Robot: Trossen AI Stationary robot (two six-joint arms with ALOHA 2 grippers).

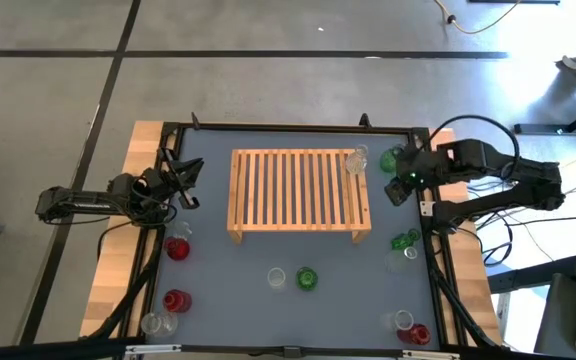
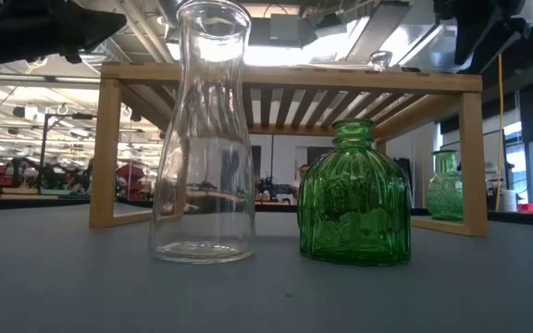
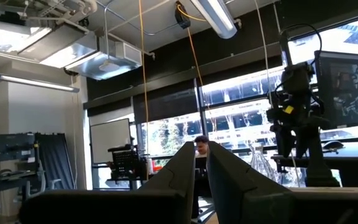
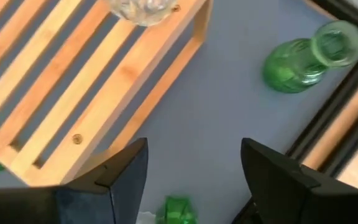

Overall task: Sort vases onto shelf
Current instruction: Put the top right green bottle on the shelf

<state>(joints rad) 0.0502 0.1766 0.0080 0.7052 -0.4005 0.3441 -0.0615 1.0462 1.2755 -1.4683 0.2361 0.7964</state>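
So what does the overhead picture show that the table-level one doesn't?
Only the overhead view shows most of both arms: the left gripper shut beside the table's left edge, the right gripper open beside the shelf's right end, plus red vases at the left. Only the table-level view shows the room beyond. Both share the shelf, a clear vase and a green vase side by side.

Grey-blue surface (image 1: pixel 298 255) carries the wooden slatted shelf (image 1: pixel 298 190) at its far middle, one clear vase (image 1: pixel 356 160) on the shelf's far right corner. Near the front, a clear vase (image 2: pixel 204 139) stands just left of a green vase (image 2: pixel 353 196). Red vases (image 1: pixel 176 248) sit left, green vases (image 1: pixel 403 240) right.
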